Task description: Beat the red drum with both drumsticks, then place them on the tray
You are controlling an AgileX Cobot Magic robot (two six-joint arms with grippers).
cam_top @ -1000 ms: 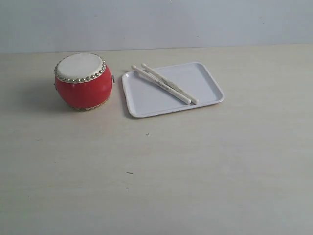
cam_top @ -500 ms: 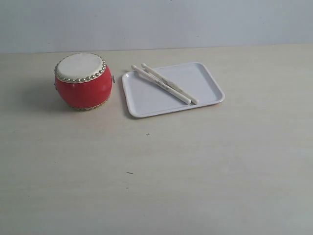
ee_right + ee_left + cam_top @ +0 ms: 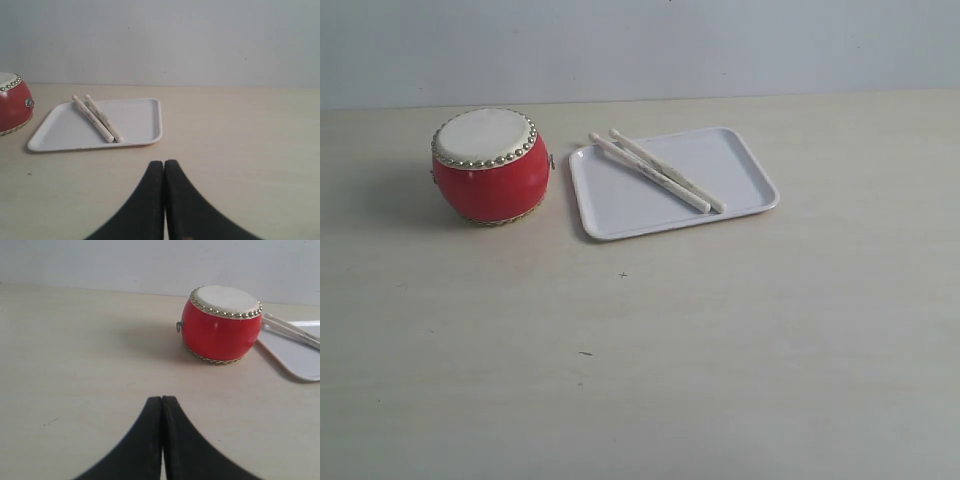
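Note:
The red drum (image 3: 490, 165) stands upright on the table at the back left, cream skin up; it also shows in the left wrist view (image 3: 221, 324). To its right lies the white tray (image 3: 740, 165), and the two drumsticks (image 3: 655, 172) rest side by side slantwise on it, tips toward the drum. In the right wrist view the tray (image 3: 135, 120) and drumsticks (image 3: 98, 118) lie ahead. My left gripper (image 3: 162, 399) is shut and empty, well short of the drum. My right gripper (image 3: 164, 162) is shut and empty, short of the tray. Neither arm appears in the exterior view.
A pale wooden table (image 3: 640, 350) runs to a plain light wall (image 3: 640, 45) behind. A few small dark specks (image 3: 584, 353) mark the table in front.

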